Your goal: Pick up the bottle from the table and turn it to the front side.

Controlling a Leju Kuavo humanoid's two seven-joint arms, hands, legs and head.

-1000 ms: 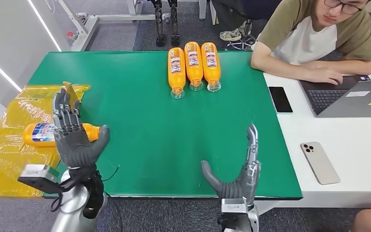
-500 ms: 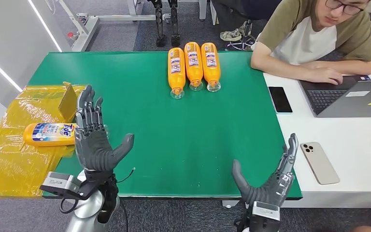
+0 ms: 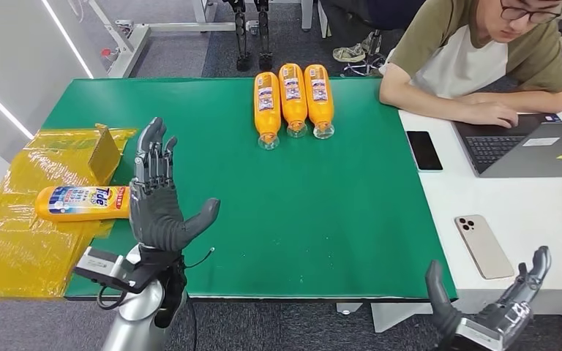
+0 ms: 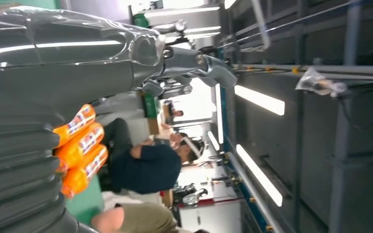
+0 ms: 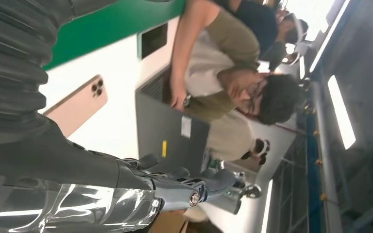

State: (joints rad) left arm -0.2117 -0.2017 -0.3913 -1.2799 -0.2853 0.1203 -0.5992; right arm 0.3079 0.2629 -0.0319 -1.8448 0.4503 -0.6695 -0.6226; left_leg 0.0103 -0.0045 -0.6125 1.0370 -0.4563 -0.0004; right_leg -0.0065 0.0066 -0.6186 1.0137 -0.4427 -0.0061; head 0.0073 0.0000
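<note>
Change: both hands have shifted to the robot's right since a second ago; the left hand (image 3: 157,208) has come off the yellow sheet onto the green mat, the right hand (image 3: 497,307) has dropped to the near edge by the white table.
Left hand: raised upright, fingers spread, thumb out, holding nothing; beside the bottle, apart from it.
Right hand: low, palm up, fingers apart, nothing in it.
Bottle (image 3: 80,203): lying on its side on the yellow sheet (image 3: 15,241) at the mat's left, "Tide" label facing up.
Three bottles (image 3: 293,99): side by side at the far edge of the mat (image 3: 300,212), caps toward the robot.
White table: laptop (image 3: 534,150), dark phone (image 3: 424,150), light phone (image 3: 484,246).
Person (image 3: 476,58): seated at the laptop, arms on the table.
</note>
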